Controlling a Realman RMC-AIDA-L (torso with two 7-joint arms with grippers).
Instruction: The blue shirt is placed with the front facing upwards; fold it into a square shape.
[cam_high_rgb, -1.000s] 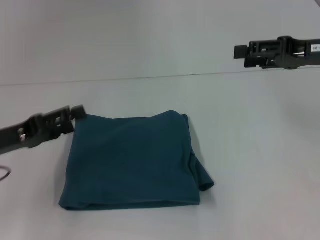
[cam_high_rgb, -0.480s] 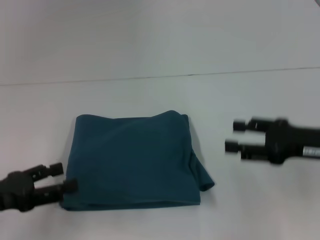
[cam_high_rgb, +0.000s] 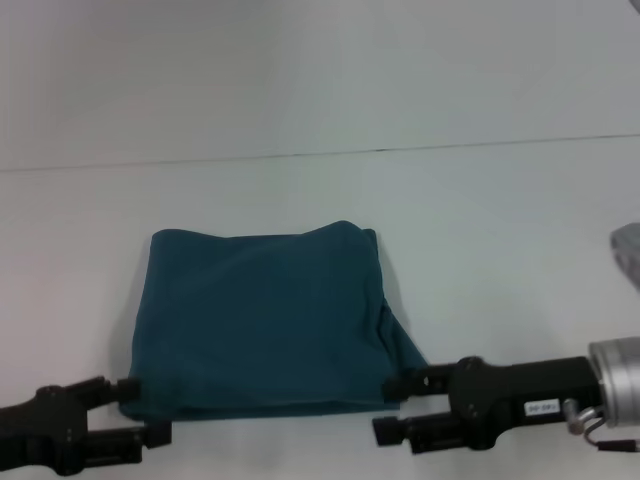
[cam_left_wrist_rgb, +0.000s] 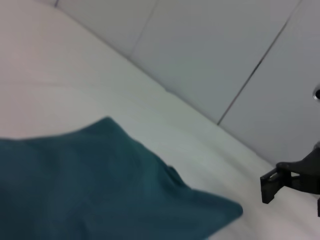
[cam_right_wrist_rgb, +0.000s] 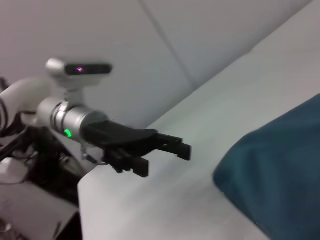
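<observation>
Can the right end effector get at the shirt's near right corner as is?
Probably yes. The right end effector is open and sits right at the near right corner of the folded blue shirt; nothing stands between them on the white table.

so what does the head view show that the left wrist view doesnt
Only the head view shows the whole folded blue shirt as a rough square on the table, with the left tool at its near left corner, fingers apart. The left wrist view shows the panelled wall behind the table. Both show the shirt and the right tool, open by the shirt's near right corner.
</observation>
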